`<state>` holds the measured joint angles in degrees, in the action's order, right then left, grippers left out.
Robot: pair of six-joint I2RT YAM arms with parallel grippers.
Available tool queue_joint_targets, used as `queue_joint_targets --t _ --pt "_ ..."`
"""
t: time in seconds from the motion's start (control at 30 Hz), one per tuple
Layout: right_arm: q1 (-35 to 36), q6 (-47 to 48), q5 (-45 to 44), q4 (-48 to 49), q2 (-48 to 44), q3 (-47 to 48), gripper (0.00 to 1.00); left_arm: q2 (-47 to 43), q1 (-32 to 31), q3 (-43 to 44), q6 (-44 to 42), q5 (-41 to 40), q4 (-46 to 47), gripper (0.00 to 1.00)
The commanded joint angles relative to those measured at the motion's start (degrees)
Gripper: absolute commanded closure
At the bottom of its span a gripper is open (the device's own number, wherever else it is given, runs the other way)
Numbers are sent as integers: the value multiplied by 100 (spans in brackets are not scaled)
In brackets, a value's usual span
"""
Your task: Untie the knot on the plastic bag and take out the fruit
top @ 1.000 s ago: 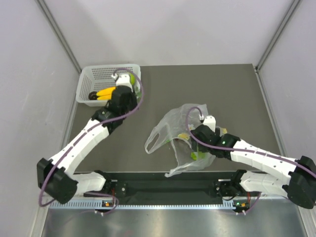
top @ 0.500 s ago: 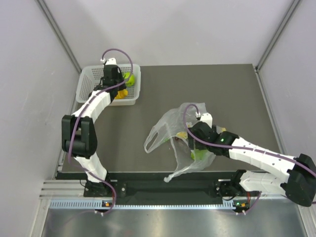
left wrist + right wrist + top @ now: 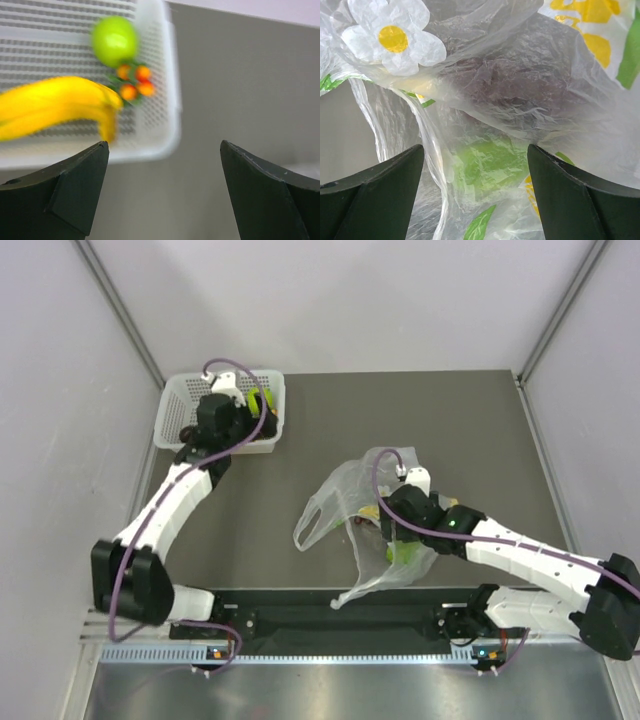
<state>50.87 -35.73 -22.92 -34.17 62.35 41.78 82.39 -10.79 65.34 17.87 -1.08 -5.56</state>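
Left end effector (image 3: pixel 161 150) spread wide and empty over the white perforated plastic basket (image 3: pixel 172 405) – yellow bananas (image 3: pixel 55 102), round green apple (image 3: pixel 114 40), small orange-red fruits (image 3: pixel 134 82) inside. Right end effector (image 3: pixel 475 150) – also spread – sits against the crinkly clear flower-printed plastic bag (image 3: pixel 345 490) mid-tabletop (image 3: pixel 450 420).

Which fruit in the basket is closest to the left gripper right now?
The yellow bananas: they lie by the basket's near rim, closest to the open left gripper; the green apple and small orange-red fruits sit further back.

Grey table (image 3: pixel 430 410): white basket (image 3: pixel 178 398); plastic bag (image 3: pixel 338 490)
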Motion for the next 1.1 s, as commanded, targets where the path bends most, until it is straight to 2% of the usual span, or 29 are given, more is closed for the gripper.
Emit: queue_joint_targets --t 0.0,0.1,0.17,0.2,0.3,0.4,0.53,0.77,0.93,1.07 --pt "2 31 -160 42 -126 287 16 -1081 -755 -556 58 565 56 3" --pt "2 39 -152 25 -39 348 16 -1496 -1257 -891 190 810 -164 6" --pt "-7 57 -169 16 14 401 16 -1787 -1916 -1119 112 873 -182 8" --pt "-7 22 -204 -1 40 419 16 -1892 -2345 -1172 51 1012 -295 13" --pt "-33 -170 -423 -150 58 454 16 -1963 -3180 -1427 -38 1057 -340 19" --pt "-121 -338 -555 -283 -38 445 16 -1920 -3744 -1743 -55 1049 -244 25" --pt "-288 -365 -565 -362 -231 428 16 -1709 -4106 -2095 -82 1215 46 28" --pt "-367 -233 -460 -432 -294 445 16 -1042 -4555 -2034 -573 1347 361 30" --pt "-367 -189 -336 -362 -223 445 17 -471 -4643 -1903 -820 1426 512 29" --pt "-367 -128 -266 -274 -205 445 17 109 -4661 -1824 -1100 1260 995 29"
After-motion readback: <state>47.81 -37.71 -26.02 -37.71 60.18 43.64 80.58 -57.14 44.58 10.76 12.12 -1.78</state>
